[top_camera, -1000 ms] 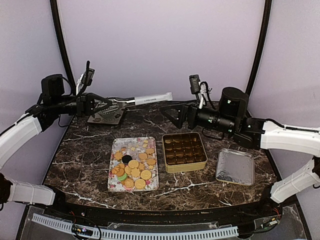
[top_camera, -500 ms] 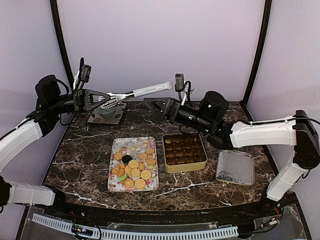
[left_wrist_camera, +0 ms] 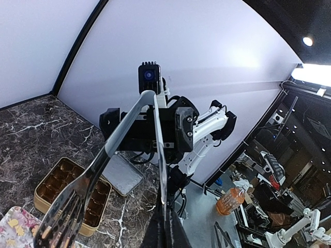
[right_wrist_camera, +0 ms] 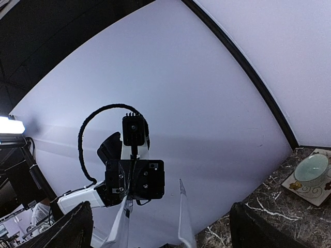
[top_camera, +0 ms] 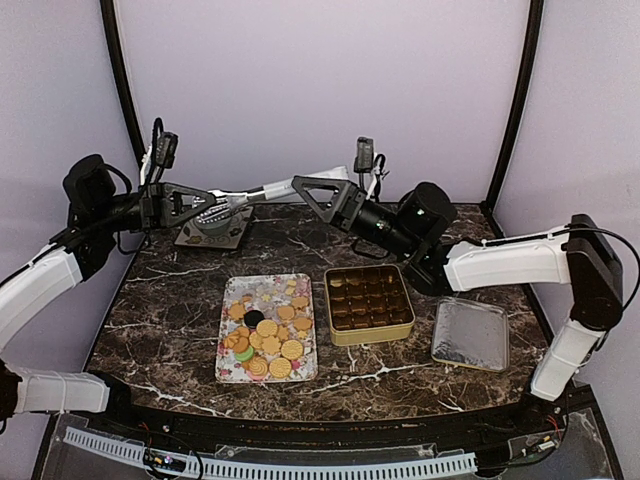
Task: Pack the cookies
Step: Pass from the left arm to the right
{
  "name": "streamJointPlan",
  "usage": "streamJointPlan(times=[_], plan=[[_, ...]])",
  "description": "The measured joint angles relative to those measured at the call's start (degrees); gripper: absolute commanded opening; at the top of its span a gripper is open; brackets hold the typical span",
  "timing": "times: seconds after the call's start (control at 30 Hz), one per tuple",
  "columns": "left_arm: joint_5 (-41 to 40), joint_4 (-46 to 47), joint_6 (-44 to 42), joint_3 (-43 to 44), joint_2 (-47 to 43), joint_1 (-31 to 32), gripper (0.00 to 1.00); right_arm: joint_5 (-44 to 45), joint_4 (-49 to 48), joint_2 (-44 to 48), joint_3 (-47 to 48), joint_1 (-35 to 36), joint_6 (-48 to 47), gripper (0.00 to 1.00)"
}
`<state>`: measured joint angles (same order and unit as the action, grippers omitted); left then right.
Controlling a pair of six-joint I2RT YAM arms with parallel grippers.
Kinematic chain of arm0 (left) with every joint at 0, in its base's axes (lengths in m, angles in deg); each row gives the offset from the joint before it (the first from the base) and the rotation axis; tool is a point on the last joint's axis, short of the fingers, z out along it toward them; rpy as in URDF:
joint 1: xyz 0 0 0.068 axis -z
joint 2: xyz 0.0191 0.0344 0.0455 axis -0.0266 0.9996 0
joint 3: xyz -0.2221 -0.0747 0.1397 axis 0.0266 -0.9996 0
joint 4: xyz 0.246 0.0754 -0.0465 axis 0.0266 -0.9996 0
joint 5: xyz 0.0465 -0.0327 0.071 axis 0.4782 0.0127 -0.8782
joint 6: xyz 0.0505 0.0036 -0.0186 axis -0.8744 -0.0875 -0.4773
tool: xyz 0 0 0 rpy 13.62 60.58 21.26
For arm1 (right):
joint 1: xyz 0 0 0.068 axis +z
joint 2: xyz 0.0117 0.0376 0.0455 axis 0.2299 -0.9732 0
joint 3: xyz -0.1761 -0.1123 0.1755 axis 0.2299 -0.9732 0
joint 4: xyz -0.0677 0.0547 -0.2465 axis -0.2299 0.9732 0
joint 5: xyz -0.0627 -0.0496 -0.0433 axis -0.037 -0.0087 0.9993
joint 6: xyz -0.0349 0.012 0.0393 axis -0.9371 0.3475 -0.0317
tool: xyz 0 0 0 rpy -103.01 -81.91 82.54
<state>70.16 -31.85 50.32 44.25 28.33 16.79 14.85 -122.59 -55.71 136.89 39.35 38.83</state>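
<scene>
Your left claw (top_camera: 205, 205) is clamped shut on the silver metal tongs with the slotted head (top_camera: 262, 192). It grips them near the head end, up in the air over the far-left part of the dark marble table (top_camera: 160, 300), with the handle end pointing right. Your right claw (top_camera: 312, 195) is spread wide at that handle end. In its wrist view both tong arms sit between the fingers with a gap on each side, so nothing is gripped there. The cookies (top_camera: 268, 335) are small round biscuits, mostly golden-yellow with a few pink, green and one dark. They all lie on the flower-patterned rectangular tray (top_camera: 232, 292) at front-centre, well below both claws. The gold square tin with brown paper cups (top_camera: 368, 337) stands just right of the tray, close but not touching. A silver rectangular lid (top_camera: 470, 335) lies flat to the right of the tin. A pale green bowl on a square patterned mat (right_wrist_camera: 310, 173) sits at the far-left edge, under the tongs' head.
</scene>
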Motion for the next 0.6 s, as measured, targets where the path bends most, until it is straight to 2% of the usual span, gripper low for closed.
streamJointPlan(times=[0.17,0.43,0.6], plan=[[1.18,0.68,-0.02,-0.72,-0.57,0.00,0.00,-2.60,-0.07,-0.37,1.03,-0.81,1.42,0.74],[1.20,1.73,-0.26,-0.76,-0.81,-0.33,0.00,-10.56,-3.82,-4.98,6.19,-1.07,6.10,0.69],[1.40,2.01,-0.26,-0.79,-0.81,-0.37,0.00,-12.09,-5.14,-5.60,6.29,-1.49,7.48,0.56]])
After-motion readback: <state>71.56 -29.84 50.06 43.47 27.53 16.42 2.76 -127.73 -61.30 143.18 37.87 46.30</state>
